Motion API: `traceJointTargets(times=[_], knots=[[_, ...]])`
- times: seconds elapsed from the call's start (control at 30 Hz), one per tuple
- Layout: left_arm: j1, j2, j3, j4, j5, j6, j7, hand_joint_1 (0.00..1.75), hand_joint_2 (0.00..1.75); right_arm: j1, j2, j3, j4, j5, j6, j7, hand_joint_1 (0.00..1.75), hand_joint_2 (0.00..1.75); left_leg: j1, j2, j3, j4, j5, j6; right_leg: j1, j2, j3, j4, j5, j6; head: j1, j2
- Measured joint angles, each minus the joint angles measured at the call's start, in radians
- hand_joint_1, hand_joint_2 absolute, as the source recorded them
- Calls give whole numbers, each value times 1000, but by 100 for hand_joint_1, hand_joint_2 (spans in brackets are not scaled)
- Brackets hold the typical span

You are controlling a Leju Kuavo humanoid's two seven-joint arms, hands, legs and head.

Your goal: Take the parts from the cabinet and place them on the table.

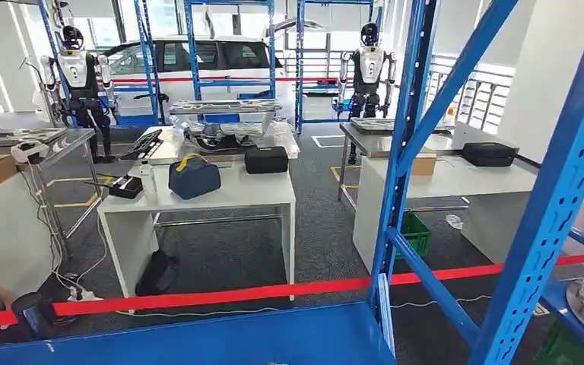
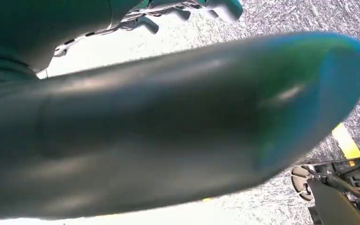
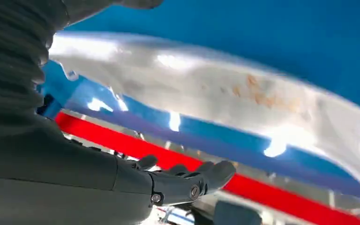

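Reaching for a part seems the step in hand: the silvery, rust-flecked sheet-metal part [image 3: 243, 93] lies in the blue steel cabinet [image 1: 407, 152], and the right robot hand [image 3: 187, 180] is close beside it, fingers stretched apart and holding nothing. Whether the left robot hand [image 2: 178, 14] is wide or closed I cannot tell through the blur. Next it must close on the part and lift it out. The cabinet's slanted blue braces [image 1: 426, 285] and the red barrier tape [image 1: 274, 290], across the lower frame, stand before the white desk [image 1: 220, 194] at centre left.

No text, label, brand, number or sign can be read on anything in these views.
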State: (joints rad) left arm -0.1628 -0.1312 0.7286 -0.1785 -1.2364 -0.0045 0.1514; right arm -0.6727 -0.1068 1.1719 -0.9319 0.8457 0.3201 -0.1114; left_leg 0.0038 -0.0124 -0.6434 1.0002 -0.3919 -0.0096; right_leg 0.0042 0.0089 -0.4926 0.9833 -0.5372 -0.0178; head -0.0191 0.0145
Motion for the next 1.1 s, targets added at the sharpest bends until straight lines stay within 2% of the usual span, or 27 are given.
traceJointTargets(times=[0.17,0.2,0.33,0.53,0.57,0.8,0.93,0.97,1.1], knots=[[0,-10,0,0,-1,22,6,0,0,-12,-22,25,13,4,19,4,2,175,0,0,0,0,0,0,0,0,0,0,0,0,0,0],[0,-11,0,0,-2,23,7,0,0,-13,-25,29,16,4,24,8,14,175,0,0,0,0,0,0,0,0,0,0,0,0,0,0],[-1,-14,0,0,-2,26,12,0,0,-20,-37,48,26,12,34,31,14,175,0,0,0,0,0,0,0,0,0,0,0,0,0,0],[-2,-17,0,0,-2,27,13,0,0,-27,-45,64,38,13,34,33,14,175,0,0,1,0,0,0,0,0,0,0,0,0,0,0],[-2,-18,0,0,-2,27,13,0,0,-28,-46,66,40,13,34,33,175,175,0,0,0,0,0,0,0,0,0,0,0,0,0,0],[-3,-18,0,0,-4,28,16,0,0,-30,-51,74,48,13,27,44,175,175,0,0,1,0,0,0,0,0,1,0,0,0,0,0],[-7,-19,-1,0,-23,21,17,0,0,-24,-55,74,51,10,2,78,175,175,0,0,1,0,0,0,0,0,1,0,0,0,0,0],[-9,-19,-3,0,-39,9,19,0,175,-17,-61,73,50,10,-10,102,175,175,0,0,1,0,0,0,0,0,1,0,0,0,0,0],[-16,-16,-23,0,-72,-25,10,0,175,39,-85,54,0,26,-33,186,175,175,0,-2,2,0,0,0,0,-2,3,0,-1,1,0,0]])
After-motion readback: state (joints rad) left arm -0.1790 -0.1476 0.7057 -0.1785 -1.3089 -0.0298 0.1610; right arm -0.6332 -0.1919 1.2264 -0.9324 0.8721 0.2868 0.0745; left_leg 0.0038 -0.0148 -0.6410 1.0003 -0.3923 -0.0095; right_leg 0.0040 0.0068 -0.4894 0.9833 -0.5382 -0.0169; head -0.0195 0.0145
